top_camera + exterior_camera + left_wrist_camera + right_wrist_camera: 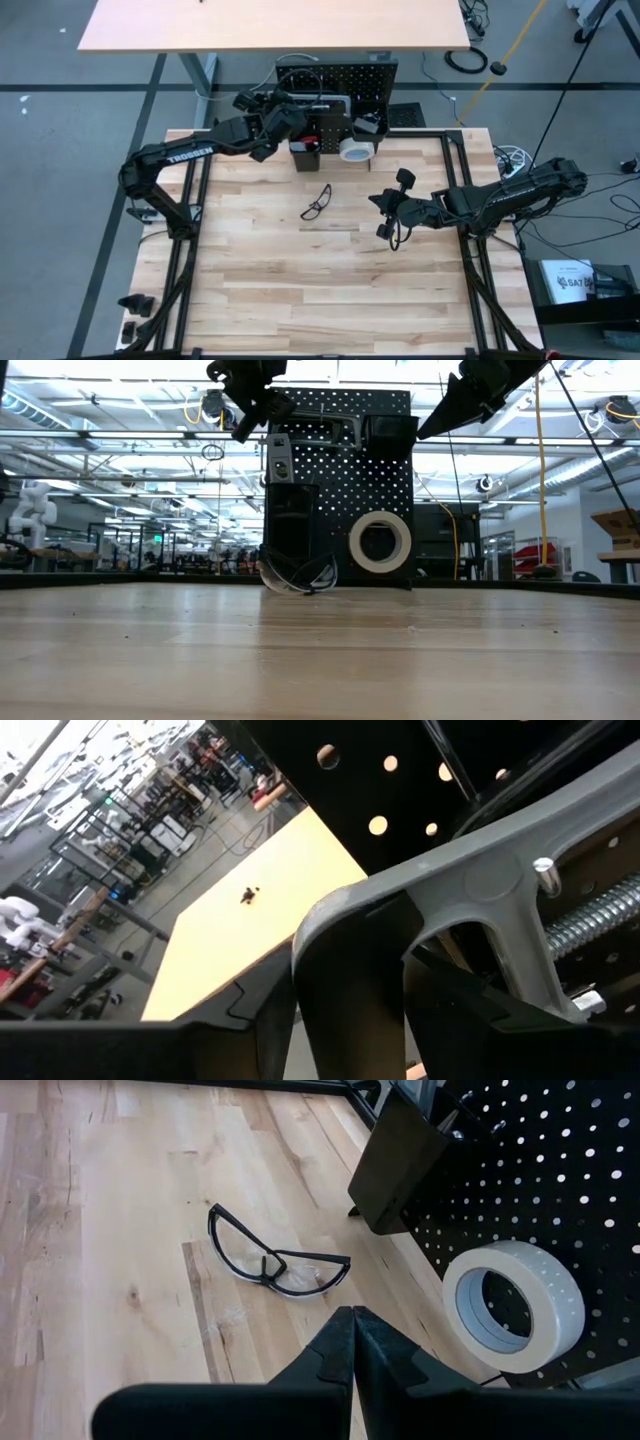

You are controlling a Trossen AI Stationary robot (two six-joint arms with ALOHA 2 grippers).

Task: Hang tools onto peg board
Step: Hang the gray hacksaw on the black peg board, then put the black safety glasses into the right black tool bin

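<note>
- Left claw (262, 103) — raised at the upper left part of the upright black perforated metal peg board (370, 75), at the far edge of the light wooden surface (250, 270). Its dark fingers (350, 980) sit around the dark handle of the grey-framed hacksaw; whether they grip it or stand slightly loose, I cannot tell.
- On the board, a black box-shaped bin (290, 530) hangs at the left, and a white tape roll (380, 541) hangs low on the right side, its hollow centre facing out.
- Clear safety glasses with a black frame (275, 1260) lie on the wood just in front of the board, lenses down, apart from both arms.
- Right claw (352, 1342) — fully closed, holding nothing, hovering above the surface near the glasses and pointing toward the board.
</note>
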